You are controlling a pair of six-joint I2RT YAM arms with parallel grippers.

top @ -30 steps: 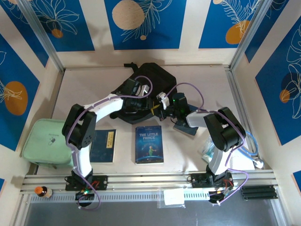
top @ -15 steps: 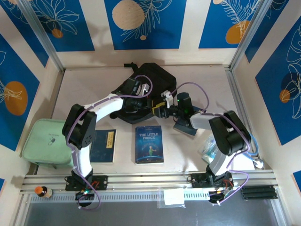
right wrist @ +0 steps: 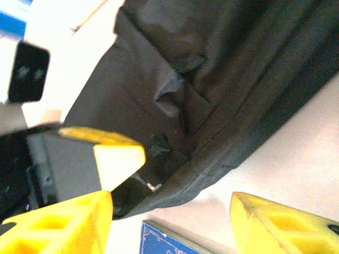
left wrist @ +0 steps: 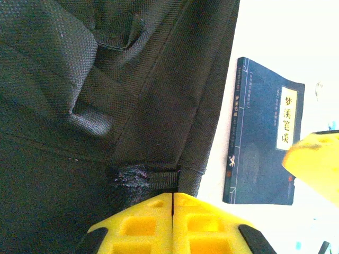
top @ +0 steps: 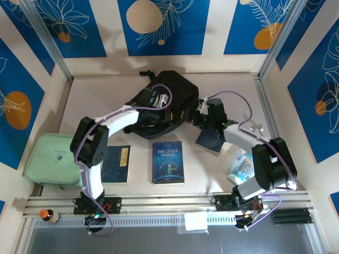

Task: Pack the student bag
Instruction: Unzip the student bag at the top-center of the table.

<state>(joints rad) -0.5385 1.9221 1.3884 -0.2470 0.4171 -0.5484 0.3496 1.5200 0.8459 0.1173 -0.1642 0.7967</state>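
The bag (top: 172,87) lies slumped at the far middle of the worktop (top: 235,90), and both arms reach in to its near edge. The left gripper (left wrist: 173,194) is at the bag's near side. In the left wrist view its yellow fingers are pressed flat together, with a narrow strip of the bag's fabric bunched right at their tips, so it appears to pinch the bag's edge. The right gripper (right wrist: 169,203) is at the bag's near right corner with its fingers wide apart, holding nothing. The bag's hem runs just beyond them, with a small metal bit (right wrist: 152,186) on it, and a finger of the left gripper shows close by. A blue book (top: 209,140) lies flat under the right arm, just beside the bag. The Little Prince (top: 168,161) lies nearer, in the middle and clear of the bag. A third book (top: 117,164) lies to its left, beside the left arm. A green case (top: 50,159) rests at the left edge of the worktop, and a clear packet (top: 241,166) lies by the right arm's elbow.
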